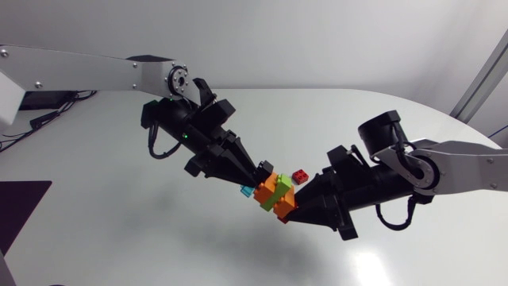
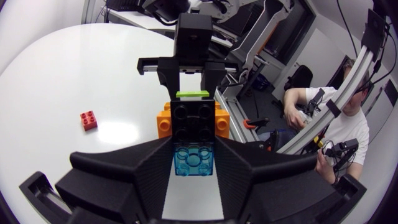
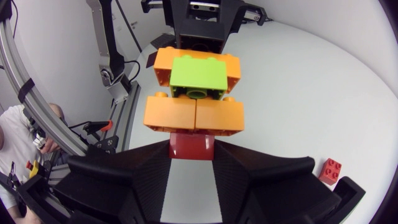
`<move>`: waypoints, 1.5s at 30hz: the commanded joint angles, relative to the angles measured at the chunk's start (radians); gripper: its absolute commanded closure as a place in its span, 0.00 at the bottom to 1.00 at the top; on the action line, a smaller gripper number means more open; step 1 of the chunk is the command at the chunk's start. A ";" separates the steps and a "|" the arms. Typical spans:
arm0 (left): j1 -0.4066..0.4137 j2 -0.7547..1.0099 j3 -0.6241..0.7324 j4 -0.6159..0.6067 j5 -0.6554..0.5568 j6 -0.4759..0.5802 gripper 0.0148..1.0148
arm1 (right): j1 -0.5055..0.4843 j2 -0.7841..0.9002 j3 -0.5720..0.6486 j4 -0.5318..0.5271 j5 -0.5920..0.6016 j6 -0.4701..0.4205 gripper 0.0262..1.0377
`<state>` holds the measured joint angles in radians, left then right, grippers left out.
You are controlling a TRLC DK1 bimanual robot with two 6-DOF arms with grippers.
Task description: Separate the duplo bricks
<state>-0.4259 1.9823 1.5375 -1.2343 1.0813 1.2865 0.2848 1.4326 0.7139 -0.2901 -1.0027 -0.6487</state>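
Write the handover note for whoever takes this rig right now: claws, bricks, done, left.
Left claw: shut on the brick stack at its clear blue brick.
Right claw: shut on the same stack at its dark red brick.
Stack: held between both claws over the table; black brick, orange bricks and green brick joined in between.
Done: both ends gripped; one small red brick lies loose on the table.
Left: the stack is in one piece; pull it apart brick by brick.

Glossy plastic duplo bricks point(image 3: 194, 93), translucent blue brick point(image 2: 192, 158), smooth white table point(image 1: 119, 214), matte black left end effector point(image 2: 193, 148)
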 commanded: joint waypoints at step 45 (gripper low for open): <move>-0.045 -0.060 -0.386 0.412 -0.324 -0.102 0.75 | 0.154 0.015 -0.087 0.046 0.454 -0.127 0.68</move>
<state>-0.4679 1.9568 1.1748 -0.8284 0.7609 1.2022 0.4576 1.4933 0.6495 -0.2363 -0.5591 -0.7506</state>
